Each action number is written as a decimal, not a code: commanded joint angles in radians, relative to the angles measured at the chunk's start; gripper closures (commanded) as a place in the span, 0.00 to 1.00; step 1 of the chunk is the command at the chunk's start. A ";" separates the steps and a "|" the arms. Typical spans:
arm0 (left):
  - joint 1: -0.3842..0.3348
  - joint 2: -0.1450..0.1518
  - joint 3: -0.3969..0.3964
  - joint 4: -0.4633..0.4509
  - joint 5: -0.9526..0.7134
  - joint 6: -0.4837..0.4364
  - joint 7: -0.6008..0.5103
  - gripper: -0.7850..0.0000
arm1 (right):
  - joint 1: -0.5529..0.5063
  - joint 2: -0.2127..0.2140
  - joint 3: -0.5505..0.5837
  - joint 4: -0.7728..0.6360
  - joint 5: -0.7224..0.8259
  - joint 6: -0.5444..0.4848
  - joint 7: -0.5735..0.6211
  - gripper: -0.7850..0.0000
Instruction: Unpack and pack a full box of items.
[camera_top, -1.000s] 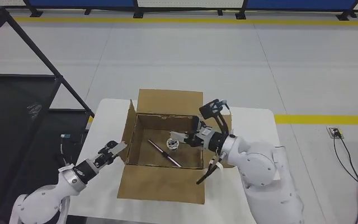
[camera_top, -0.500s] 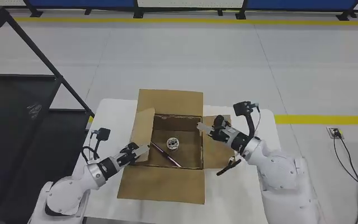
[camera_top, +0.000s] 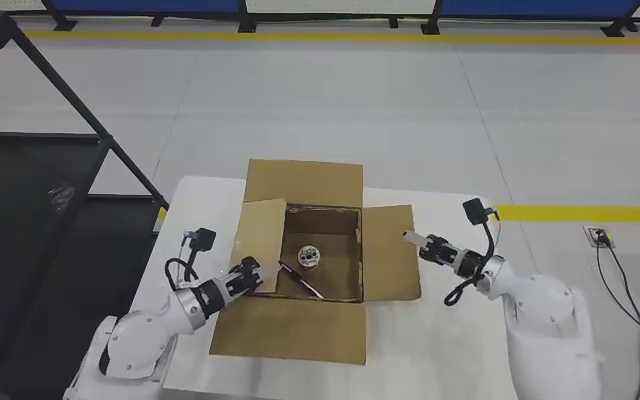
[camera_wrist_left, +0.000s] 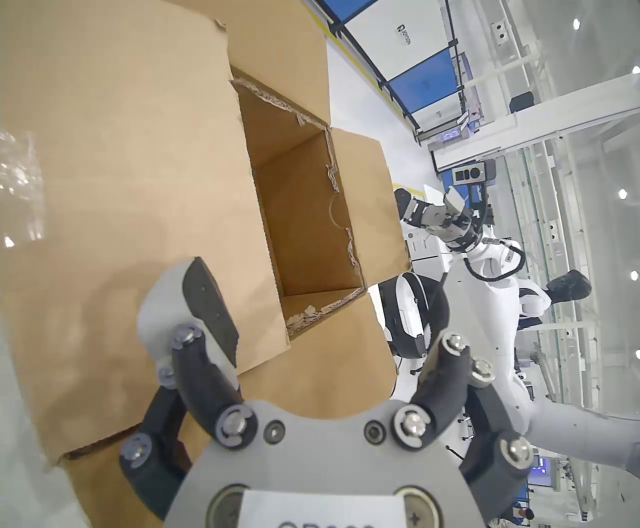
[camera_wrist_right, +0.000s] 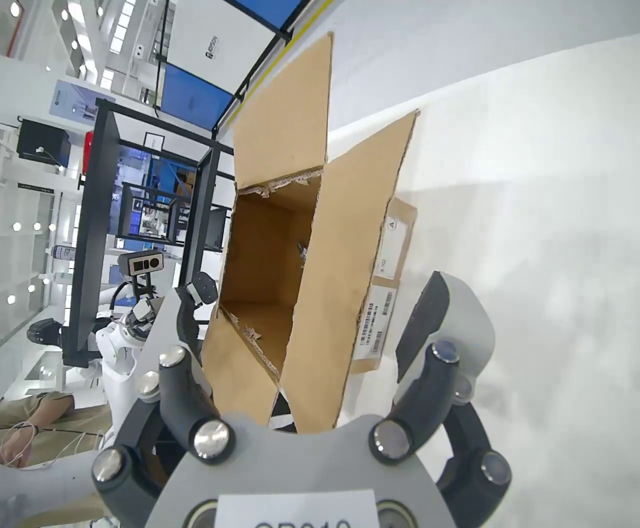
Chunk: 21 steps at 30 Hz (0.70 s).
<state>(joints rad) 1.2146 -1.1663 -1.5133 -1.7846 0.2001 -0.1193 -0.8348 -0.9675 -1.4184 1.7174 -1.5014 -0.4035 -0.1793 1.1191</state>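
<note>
Brown cardboard box (camera_top: 290, 330) stands open on the white desk (camera_top: 430, 340). Inside lie a small round pale item (camera_top: 309, 256) and a thin dark rod (camera_top: 300, 281), both judged light. The rod lies flat, so pinch it mid-length. Left tool (camera_top: 247, 270) is spread wide and empty at the left flap (camera_top: 262, 235). The right tool (camera_top: 412, 238) is likewise open and empty, just beyond the right flap (camera_top: 390, 255).

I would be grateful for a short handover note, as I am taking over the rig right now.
Left gripper: open, at the left flap, which stands part raised.
Right gripper: open, empty, beside the right flap.
Box mid-table, top open; a small round item and a dark rod lie inside.
Done: items packed. Left: fold the flaps in to close the box.
</note>
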 joint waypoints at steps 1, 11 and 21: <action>-0.003 0.001 0.006 0.003 0.002 0.002 0.004 0.00 | 0.025 0.004 -0.014 0.030 0.040 -0.021 0.039 0.00; -0.008 0.007 0.016 0.014 -0.009 0.010 0.027 0.00 | 0.117 0.016 -0.099 0.091 0.350 -0.138 0.156 0.00; -0.011 0.014 0.015 0.030 -0.022 0.024 0.046 0.00 | 0.265 -0.007 -0.386 0.185 0.240 -0.113 0.053 0.00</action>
<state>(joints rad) 1.2043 -1.1536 -1.4983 -1.7576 0.1776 -0.0973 -0.7890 -0.7185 -1.4223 1.3654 -1.3319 -0.1424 -0.2964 1.1851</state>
